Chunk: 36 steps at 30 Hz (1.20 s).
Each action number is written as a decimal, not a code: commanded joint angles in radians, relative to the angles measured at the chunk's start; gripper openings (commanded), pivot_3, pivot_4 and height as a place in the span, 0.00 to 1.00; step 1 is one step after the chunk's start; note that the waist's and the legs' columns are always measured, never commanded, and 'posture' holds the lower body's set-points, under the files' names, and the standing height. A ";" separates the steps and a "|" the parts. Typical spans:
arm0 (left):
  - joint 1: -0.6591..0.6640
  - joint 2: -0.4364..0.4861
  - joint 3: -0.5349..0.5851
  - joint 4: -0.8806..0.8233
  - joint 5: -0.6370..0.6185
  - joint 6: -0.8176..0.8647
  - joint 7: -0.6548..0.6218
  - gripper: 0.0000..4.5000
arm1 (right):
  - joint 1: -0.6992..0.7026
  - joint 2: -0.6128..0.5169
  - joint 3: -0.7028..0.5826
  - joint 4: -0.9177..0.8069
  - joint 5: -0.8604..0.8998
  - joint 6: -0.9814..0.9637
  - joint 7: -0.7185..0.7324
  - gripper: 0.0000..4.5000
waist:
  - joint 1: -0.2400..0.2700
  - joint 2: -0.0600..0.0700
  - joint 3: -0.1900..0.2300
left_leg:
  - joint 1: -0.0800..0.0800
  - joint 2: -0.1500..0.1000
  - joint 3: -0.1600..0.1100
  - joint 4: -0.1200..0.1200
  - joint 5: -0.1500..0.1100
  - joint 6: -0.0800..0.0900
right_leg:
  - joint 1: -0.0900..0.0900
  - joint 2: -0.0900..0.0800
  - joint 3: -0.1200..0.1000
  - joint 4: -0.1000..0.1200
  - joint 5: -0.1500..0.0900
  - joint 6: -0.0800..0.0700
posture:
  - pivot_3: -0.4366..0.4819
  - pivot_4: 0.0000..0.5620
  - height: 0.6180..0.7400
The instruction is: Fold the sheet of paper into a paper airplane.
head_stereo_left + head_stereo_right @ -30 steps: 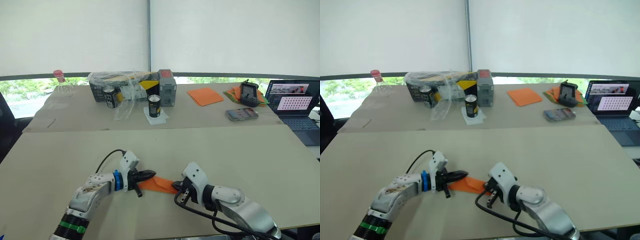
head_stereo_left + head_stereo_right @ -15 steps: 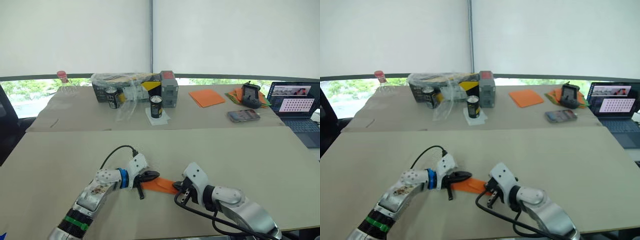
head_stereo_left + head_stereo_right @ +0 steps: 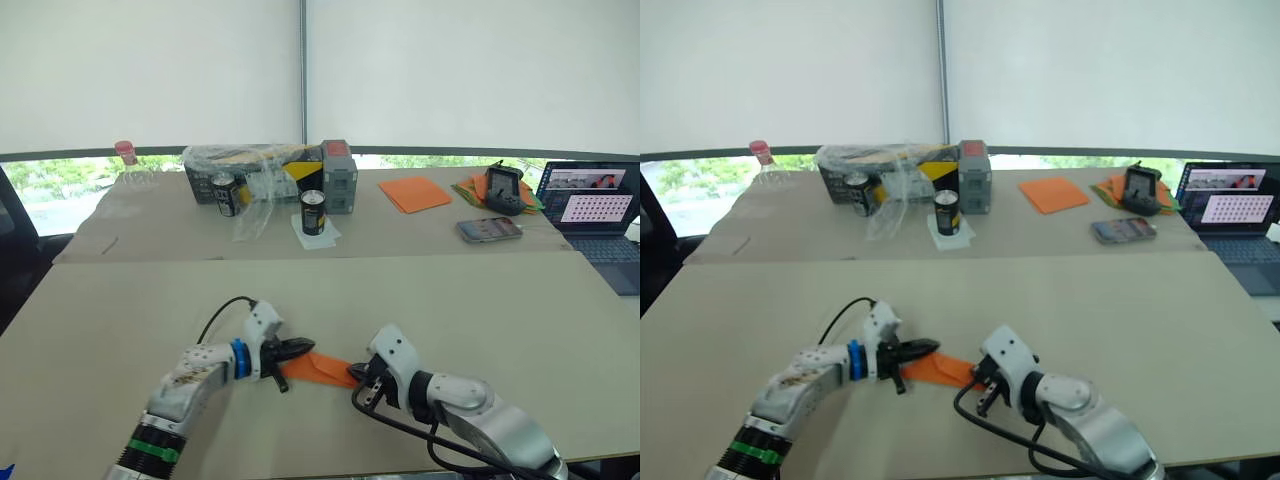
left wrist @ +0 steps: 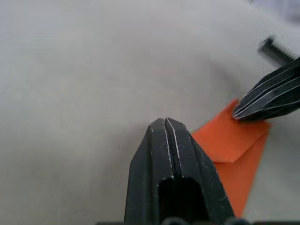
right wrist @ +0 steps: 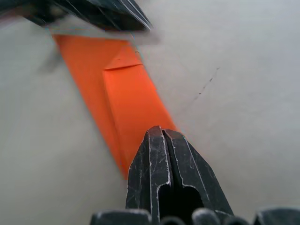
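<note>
lying flat on the near table, the folded orange paper airplane [image 3: 318, 369] sits between the grippers: left gripper [image 3: 300, 349] pressing one end with closed fingers, right gripper [image 3: 357, 374] closed on the other.

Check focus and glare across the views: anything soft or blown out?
Left wrist view: left gripper sharp, right gripper and the far tabletop soft. Right wrist view: folded orange paper crisp near the right gripper's tips, left gripper above it blurred. Left eye view: white blinds bright and flat, no harsh shadows on the table; laptop screen readable, no glare.
</note>
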<state>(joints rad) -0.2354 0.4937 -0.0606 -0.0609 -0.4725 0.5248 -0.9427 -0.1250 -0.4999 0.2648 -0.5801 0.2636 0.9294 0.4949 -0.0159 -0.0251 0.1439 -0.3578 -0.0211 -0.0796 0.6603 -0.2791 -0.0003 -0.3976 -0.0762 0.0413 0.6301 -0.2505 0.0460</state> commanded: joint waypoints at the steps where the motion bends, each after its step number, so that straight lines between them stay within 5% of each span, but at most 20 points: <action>1: -0.034 0.115 0.092 -0.051 -0.082 0.025 -0.122 0.00 | -0.100 -0.007 -0.101 -0.093 0.093 0.096 0.032 0.01 | -0.002 0.002 0.003 | -0.005 0.000 0.000 0.000 0.001 -0.001 | -0.006 0.000 0.000 0.000 0.001 -0.002 | 0.48 0.27 0.99; 7: 0.016 0.344 0.098 -0.063 -0.071 0.012 -0.318 0.00 | -0.286 -0.101 -0.169 -0.174 0.284 0.269 0.161 0.01 | -0.005 0.006 0.006 | -0.021 -0.002 0.001 0.000 0.001 -0.002 | -0.025 0.000 0.000 0.001 0.002 -0.002 | 0.48 0.27 0.99; 12: 0.051 0.403 0.073 -0.124 -0.081 0.036 -0.363 0.00 | -0.318 -0.163 -0.089 -0.196 0.390 0.338 0.235 0.01 | 0.004 0.006 0.008 | -0.027 -0.002 0.001 0.000 0.001 -0.001 | -0.027 -0.002 -0.002 -0.003 0.002 -0.002 | 0.48 0.27 0.99; 20: 0.117 0.364 0.075 -0.208 -0.062 0.028 -0.286 0.00 | -0.269 -0.173 0.053 -0.072 0.300 0.209 0.214 0.01 | 0.001 0.006 0.012 | -0.026 -0.003 0.002 0.001 0.001 -0.002 | -0.027 -0.003 -0.001 0.001 0.003 -0.002 | 0.48 0.27 0.99; 36: 0.186 0.306 0.067 -0.233 -0.057 0.001 -0.200 0.00 | -0.366 -0.133 -0.039 0.256 0.191 0.007 0.208 0.01 | 0.001 0.006 0.012 | -0.023 -0.002 0.003 0.003 0.003 -0.003 | -0.026 -0.001 0.000 0.006 0.005 -0.004 | 0.48 0.27 0.99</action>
<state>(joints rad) -0.0510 0.7991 0.0013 -0.2594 -0.5288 0.5402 -1.1473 -0.4840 -0.6456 0.2500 -0.3205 0.4707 0.9803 0.7132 -0.0148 -0.0195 0.1561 -0.3809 -0.0227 -0.0761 0.6634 -0.2765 -0.0030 -0.4243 -0.0776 0.0412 0.6365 -0.2459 0.0420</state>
